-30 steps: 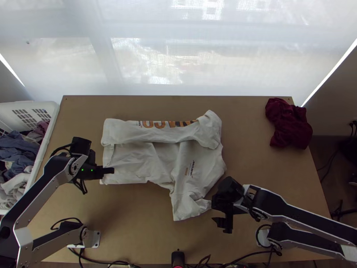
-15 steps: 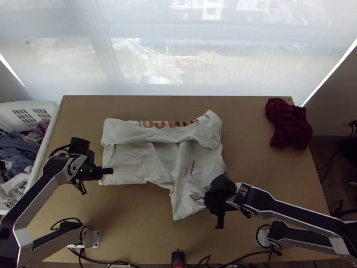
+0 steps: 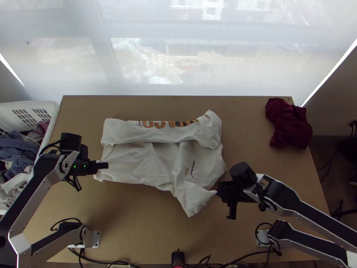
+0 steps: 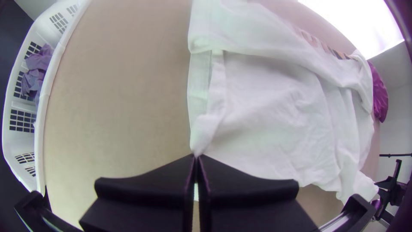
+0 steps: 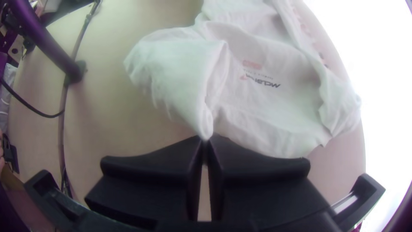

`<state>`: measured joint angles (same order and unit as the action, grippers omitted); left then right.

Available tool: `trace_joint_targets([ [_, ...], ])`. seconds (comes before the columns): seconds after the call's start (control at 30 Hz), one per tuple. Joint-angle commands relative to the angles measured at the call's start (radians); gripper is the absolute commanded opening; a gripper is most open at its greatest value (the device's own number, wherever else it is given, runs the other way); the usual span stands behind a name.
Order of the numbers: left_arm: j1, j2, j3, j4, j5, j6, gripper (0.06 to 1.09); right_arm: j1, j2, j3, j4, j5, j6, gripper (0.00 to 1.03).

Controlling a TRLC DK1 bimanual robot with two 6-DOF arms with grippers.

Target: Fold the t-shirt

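Note:
The white t-shirt (image 3: pixel 156 156) lies on the table with its far side folded over in a long strip, orange print along that edge. My left gripper (image 3: pixel 106 165) is at the shirt's left end; in the left wrist view the left gripper (image 4: pixel 196 158) is shut on a corner of the white cloth (image 4: pixel 266 111). At the sleeve's tip, low on the shirt's right side, is my right gripper (image 3: pixel 218 192). In the right wrist view the right gripper (image 5: pixel 206 139) is shut on the sleeve edge, and the sleeve (image 5: pixel 176 73) is drawn up in a fold.
A dark red cloth (image 3: pixel 289 123) lies bunched at the table's far right corner. Left of the table stands a white laundry basket (image 3: pixel 52 117) with clothes in it. Cables and a small black device (image 3: pixel 178 257) are at the table's near edge. Bare wood (image 3: pixel 147 219) shows before the shirt.
My left gripper has moved a little left, drawing the shirt's corner along. My right gripper closed on the sleeve and shifted slightly right and away from the near edge, pulling the sleeve into a new fold.

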<state>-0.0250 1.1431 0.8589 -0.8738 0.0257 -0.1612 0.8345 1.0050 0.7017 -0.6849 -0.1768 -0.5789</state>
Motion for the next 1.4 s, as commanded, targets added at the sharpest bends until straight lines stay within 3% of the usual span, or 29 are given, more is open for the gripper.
trace_joint_targets([
  [0.0,0.01,-0.036,0.055,-0.04,0.002,0.006,0.09,-0.04,-0.052,0.114,-0.11,-0.001,-0.039,0.03],
  [0.33,0.033,-0.121,0.088,-0.097,0.0,0.038,0.09,-0.048,-0.023,0.271,-0.145,0.0,-0.016,0.03],
  [0.73,0.071,-0.14,0.08,-0.103,0.0,0.084,0.09,-0.143,0.007,0.344,-0.143,0.0,-0.019,0.03],
  [1.37,0.05,0.17,0.213,0.076,0.002,0.089,0.09,-0.333,0.176,0.406,-0.036,-0.012,-0.065,0.03],
])
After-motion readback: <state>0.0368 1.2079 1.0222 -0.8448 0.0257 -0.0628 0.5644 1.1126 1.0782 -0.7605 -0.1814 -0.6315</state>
